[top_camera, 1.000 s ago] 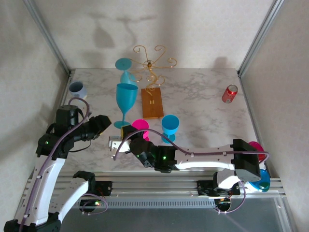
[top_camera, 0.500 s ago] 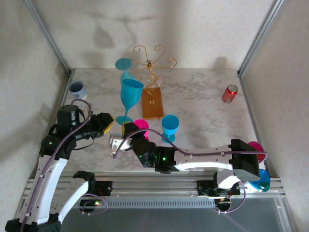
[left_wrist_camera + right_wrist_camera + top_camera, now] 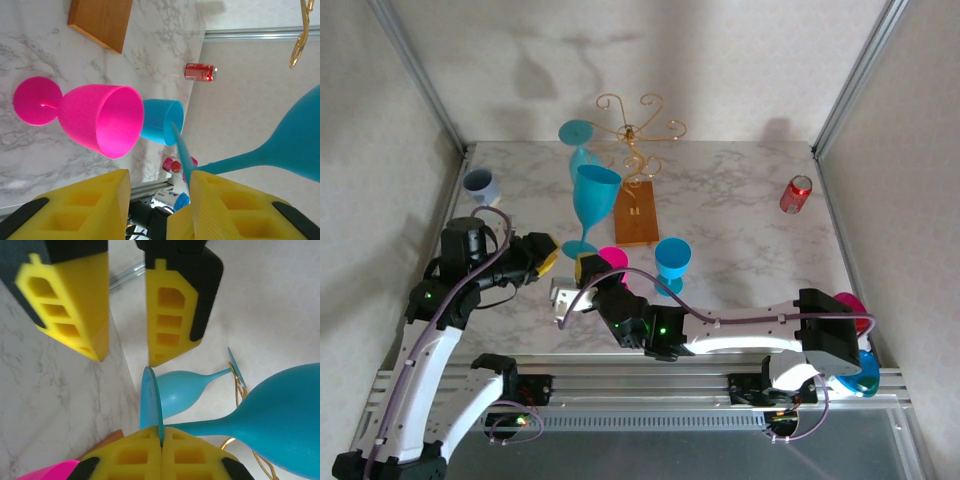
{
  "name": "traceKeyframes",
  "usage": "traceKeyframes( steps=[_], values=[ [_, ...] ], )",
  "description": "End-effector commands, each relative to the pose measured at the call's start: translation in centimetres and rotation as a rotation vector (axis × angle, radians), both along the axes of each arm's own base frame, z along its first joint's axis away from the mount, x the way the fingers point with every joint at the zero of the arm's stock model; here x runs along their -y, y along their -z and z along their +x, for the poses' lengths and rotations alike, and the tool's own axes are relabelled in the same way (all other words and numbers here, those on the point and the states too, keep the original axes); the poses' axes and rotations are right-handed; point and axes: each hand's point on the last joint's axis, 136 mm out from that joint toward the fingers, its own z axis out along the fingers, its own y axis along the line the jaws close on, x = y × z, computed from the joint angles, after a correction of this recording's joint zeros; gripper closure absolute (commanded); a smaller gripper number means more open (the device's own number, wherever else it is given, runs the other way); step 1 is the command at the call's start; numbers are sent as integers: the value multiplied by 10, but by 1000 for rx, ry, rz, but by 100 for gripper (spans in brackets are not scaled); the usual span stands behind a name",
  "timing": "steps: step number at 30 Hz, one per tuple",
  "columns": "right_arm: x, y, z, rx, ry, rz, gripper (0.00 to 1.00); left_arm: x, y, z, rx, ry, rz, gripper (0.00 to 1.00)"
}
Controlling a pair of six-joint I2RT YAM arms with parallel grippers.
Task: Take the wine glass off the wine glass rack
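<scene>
Your right hand (image 3: 161, 431) is clamping the tall teal plastic wine glass (image 3: 595, 195) by its foot, likely steadying it upright; your left hand (image 3: 159, 177) is hovering at nine o'clock, fingers apart.

top external: high behind the arm bases, looking down and forward; whole table in view, wine glass rack (image 3: 634, 215) at a distance, mid-frame.
left wrist: low, left of the wine glass rack (image 3: 100, 20), facing right, close.
right wrist: low, before the rack, tilted upward, very close.
shared: blue wine glass (image 3: 595, 195) (image 3: 300, 145) (image 3: 280, 415) beside the rack, all three views.
</scene>
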Motion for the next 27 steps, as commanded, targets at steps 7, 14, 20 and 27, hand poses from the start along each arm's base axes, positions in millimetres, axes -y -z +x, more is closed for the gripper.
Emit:
traceKeyframes(
  steps=[7, 14, 20, 27],
  values=[
    [13, -26, -12, -28, -42, 108, 100, 4, -15, 6, 49, 0, -73, 64],
    [12, -21, -14, -30, -57, 90, 100, 7, -20, 7, 62, -2, -115, 64],
    [6, -13, -17, -14, -69, 61, 100, 9, -30, 10, 81, 4, -150, 64],
    [1, -10, -12, 24, -40, 38, 100, 11, -28, 9, 70, 11, -168, 64]
  ],
)
